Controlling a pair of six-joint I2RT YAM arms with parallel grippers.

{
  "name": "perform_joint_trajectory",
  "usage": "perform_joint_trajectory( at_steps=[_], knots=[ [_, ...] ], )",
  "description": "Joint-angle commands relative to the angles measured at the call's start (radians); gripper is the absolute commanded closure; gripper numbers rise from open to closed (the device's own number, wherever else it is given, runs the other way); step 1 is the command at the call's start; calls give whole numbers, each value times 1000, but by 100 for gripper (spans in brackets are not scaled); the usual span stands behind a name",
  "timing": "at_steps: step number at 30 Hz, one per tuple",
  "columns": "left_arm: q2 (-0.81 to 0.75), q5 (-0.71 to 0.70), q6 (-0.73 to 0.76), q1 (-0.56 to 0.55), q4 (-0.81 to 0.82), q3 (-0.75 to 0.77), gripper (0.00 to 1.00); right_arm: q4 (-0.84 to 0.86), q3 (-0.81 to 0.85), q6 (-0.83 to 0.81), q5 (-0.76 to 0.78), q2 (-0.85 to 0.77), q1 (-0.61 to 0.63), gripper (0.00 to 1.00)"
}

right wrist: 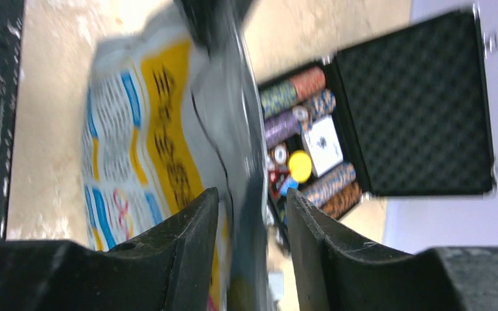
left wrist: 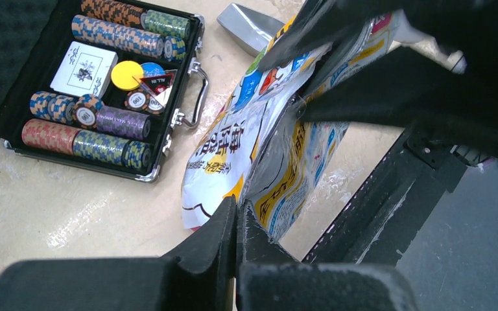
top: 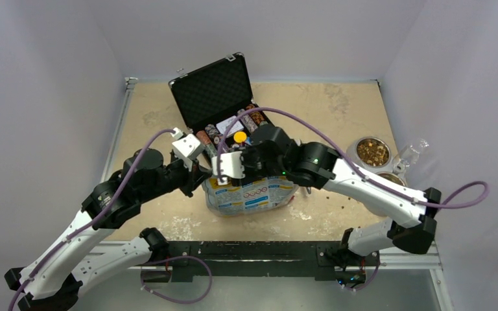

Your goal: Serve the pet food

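I see my left gripper (left wrist: 237,207) pinched shut on an edge of the crinkly white, blue and yellow printed bag (top: 253,193) in the middle, my right gripper (right wrist: 251,192) with its fingers apart around another edge of it, and the small brown kibble (top: 372,153) in a round shiny metal bowl (top: 356,146) over on the right

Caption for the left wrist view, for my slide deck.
Left gripper pinches an edge of the printed pet food bag, with the open poker chip case beside it.
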Motion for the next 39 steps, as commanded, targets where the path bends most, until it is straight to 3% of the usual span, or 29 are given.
perform_joint_trajectory(
  at_steps=[1, 6, 8, 9, 10, 11, 15, 17, 18, 25, 27, 29, 33, 39],
  knots=[
    [-41, -30, -42, 9, 140, 74, 100, 129, 93, 38, -29, 117, 85, 54],
    [-51, -35, -52, 8, 130, 79, 100, 159, 97, 47, 11, 163, 109, 60],
    [-61, -49, -58, 8, 114, 78, 100, 181, 36, 19, 73, 132, 107, 71],
    [-63, -70, -65, 8, 102, 78, 100, 198, -15, -1, 109, 106, 107, 82],
    [-63, -91, -80, 8, 84, 79, 100, 207, -47, -42, 122, 80, 106, 100],
    [-63, -111, -97, 9, 73, 81, 100, 196, -68, -75, 117, 51, 105, 100],
    [-66, -159, -148, 9, 33, 65, 100, 192, -126, -121, 117, -39, 76, 100],
    [-73, -163, -146, 8, 43, 50, 100, 183, -147, -88, 64, -67, 11, 72],
    [-74, -167, -144, 8, 46, 49, 100, 171, -158, -87, 36, -80, -17, 66],
    [-46, -150, -165, 8, 33, 87, 100, 148, -170, -149, -96, -62, -63, 57],
    [-31, -160, -201, 9, 4, 110, 100, 144, -153, -153, -100, -43, -63, 73],
    [-8, -183, -258, 9, -65, 162, 100, 152, -139, -145, -51, -30, -62, 100],
    [75, -249, -471, 8, -326, 371, 59, 245, -155, -90, 2, -69, -56, 100],
    [209, -223, -775, 8, -623, 658, 39, 314, -163, -51, 42, -80, -52, 100]
  ],
)
